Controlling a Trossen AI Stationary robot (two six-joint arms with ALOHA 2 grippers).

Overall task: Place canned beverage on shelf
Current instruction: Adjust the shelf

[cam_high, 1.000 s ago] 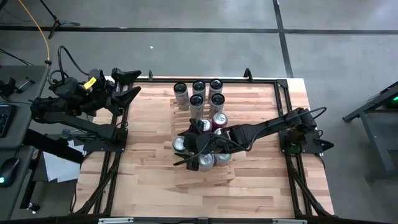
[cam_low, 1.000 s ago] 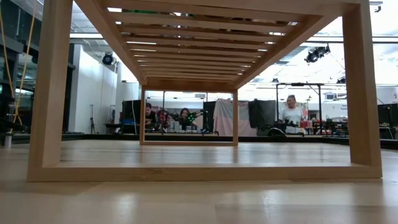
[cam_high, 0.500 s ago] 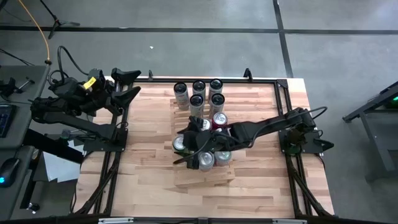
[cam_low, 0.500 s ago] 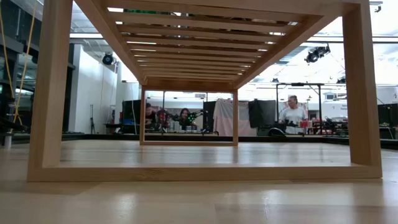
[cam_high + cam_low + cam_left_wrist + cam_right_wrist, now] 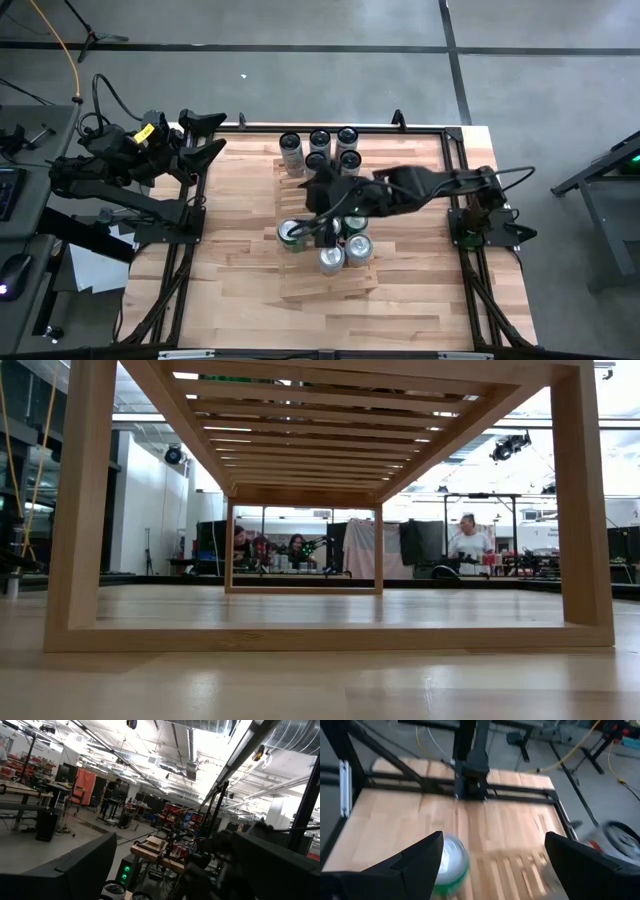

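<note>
Table (image 5: 240,270): fills the middle of the high view, with an arm base at each side.
Shelf (image 5: 330,283): on the table at its centre, running toward 6 o'clock.
Back cans (image 5: 320,148): five, clustered at 12 o'clock of the shelf, on the table's far half.
Shelf cans (image 5: 332,260): on the slats at 6 o'clock of the back cans; one more (image 5: 289,233) at their 10 o'clock.
Right gripper (image 5: 322,212): above the shelf cans, between them and the back cluster; its arm reaches in from 3 o'clock.
Left gripper (image 5: 205,135): at 10 o'clock of the table, over its edge, well apart from all cans.
People (image 5: 468,540): beyond the table's far edge, seen under the shelf.
</note>
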